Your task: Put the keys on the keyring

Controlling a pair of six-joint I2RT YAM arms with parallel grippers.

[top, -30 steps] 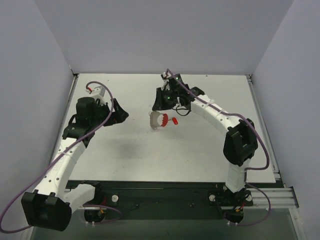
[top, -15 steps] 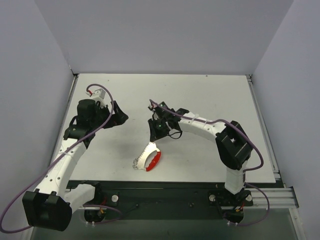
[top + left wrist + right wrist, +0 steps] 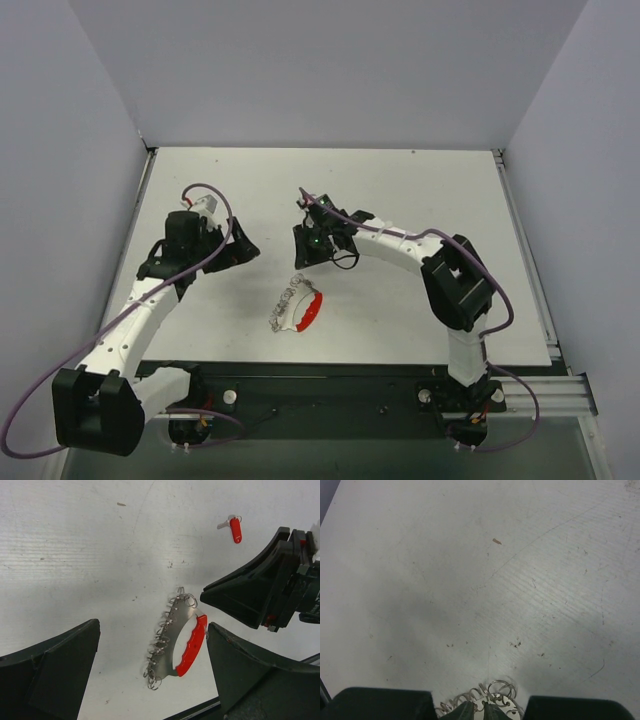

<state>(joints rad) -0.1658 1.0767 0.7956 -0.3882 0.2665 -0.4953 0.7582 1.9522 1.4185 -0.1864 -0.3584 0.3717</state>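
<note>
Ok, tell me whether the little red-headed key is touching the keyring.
Apart. The left wrist view shows the key lying on its own, well away from the keyring, with bare table between them.

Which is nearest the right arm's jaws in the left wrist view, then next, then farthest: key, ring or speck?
1. Ring, lower centre, closest.
2. Key, upper right.
3. Speck, top left, farthest.

The scuffed white worktop [image 3: 430, 200] carries the keyring [image 3: 177, 640] near its front edge, with the red-headed key [image 3: 234, 528] lying apart.
</note>
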